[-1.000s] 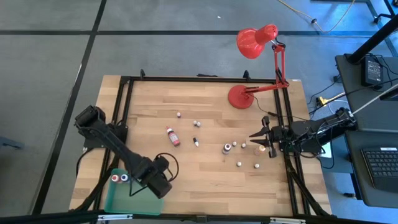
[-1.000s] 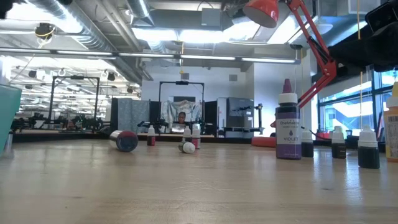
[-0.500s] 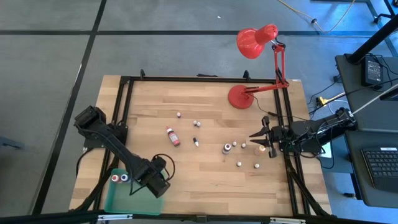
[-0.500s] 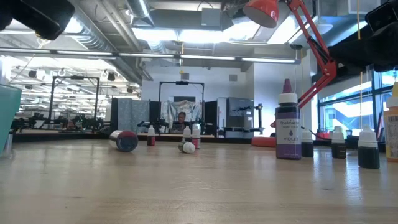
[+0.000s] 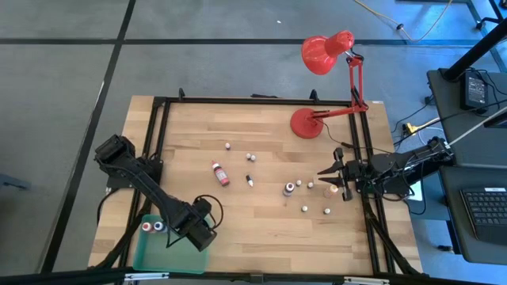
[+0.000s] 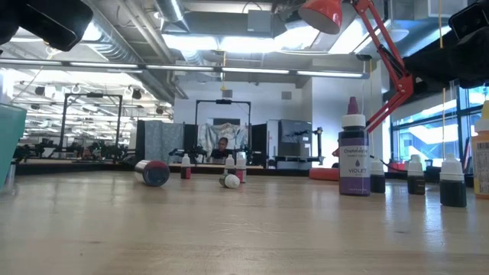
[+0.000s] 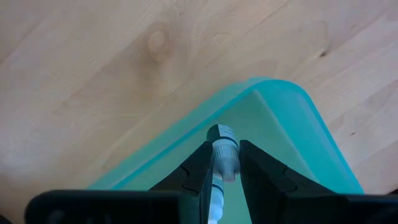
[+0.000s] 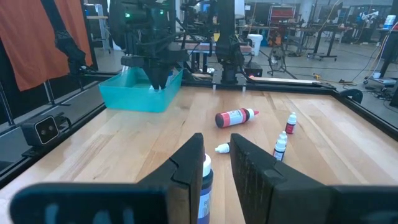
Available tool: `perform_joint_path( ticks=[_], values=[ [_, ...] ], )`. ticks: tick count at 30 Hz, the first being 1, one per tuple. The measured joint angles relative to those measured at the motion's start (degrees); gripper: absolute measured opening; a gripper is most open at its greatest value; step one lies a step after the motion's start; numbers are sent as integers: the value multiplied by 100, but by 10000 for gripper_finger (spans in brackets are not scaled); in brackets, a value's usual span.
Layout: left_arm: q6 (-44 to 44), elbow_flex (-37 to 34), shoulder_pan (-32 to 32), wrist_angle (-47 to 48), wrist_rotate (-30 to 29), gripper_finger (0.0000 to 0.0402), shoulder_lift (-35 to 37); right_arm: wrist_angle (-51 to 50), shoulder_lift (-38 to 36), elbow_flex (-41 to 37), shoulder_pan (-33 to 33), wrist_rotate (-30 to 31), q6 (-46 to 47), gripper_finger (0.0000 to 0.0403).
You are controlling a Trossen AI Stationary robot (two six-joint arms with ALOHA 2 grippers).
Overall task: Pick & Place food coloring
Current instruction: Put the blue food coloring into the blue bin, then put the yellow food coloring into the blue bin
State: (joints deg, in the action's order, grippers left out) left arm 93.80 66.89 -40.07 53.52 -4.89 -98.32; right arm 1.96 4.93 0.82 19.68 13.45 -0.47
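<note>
A green tray sits at the table's near left corner, with a small red-and-white bottle and a small blue-and-white one standing in it. My left gripper points down over the tray's right corner, shut on a tiny whitish food coloring bottle. More food coloring is scattered over the table's middle: a red bottle lying on its side, a small dark one and a violet one standing upright. My right gripper waits level at the right edge, partly open. My left gripper pinches the tiny bottle's white cap between its two fingers, coming from above and pointing down. The bottle's dark end sticks out beyond the fingertips over the tray's corner. Whether it touches the tray's floor, I cannot tell.
A red desk lamp stands at the far right of the table. Several tiny whitish bottles and an orange one stand close to my right gripper. A black frame runs along the table's edges.
My left gripper has come down toward the tray with the tiny bottle between its fingers, then kept still.
</note>
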Motion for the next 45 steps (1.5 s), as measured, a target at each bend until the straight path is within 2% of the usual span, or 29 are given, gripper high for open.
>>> perform_joint_path(
  ticks=[9,23,28,32,35,38,45],
  values=[
    [-2,0,0,2,0,78,-2,0,0,-1,-1,0,0,84],
    [-7,0,3,3,12,117,-4,0,0,0,0,0,0,84],
    [-291,0,61,94,722,120,37,0,-1,0,0,0,0,84],
    [-216,0,87,121,749,117,221,0,0,0,0,0,0,84],
    [-208,0,88,125,519,117,442,0,0,-2,0,0,0,84],
    [-370,0,85,148,-27,119,685,0,0,0,0,2,0,84],
    [-1579,0,261,153,-2299,118,960,0,0,-1,0,2,-20,84]
  ],
)
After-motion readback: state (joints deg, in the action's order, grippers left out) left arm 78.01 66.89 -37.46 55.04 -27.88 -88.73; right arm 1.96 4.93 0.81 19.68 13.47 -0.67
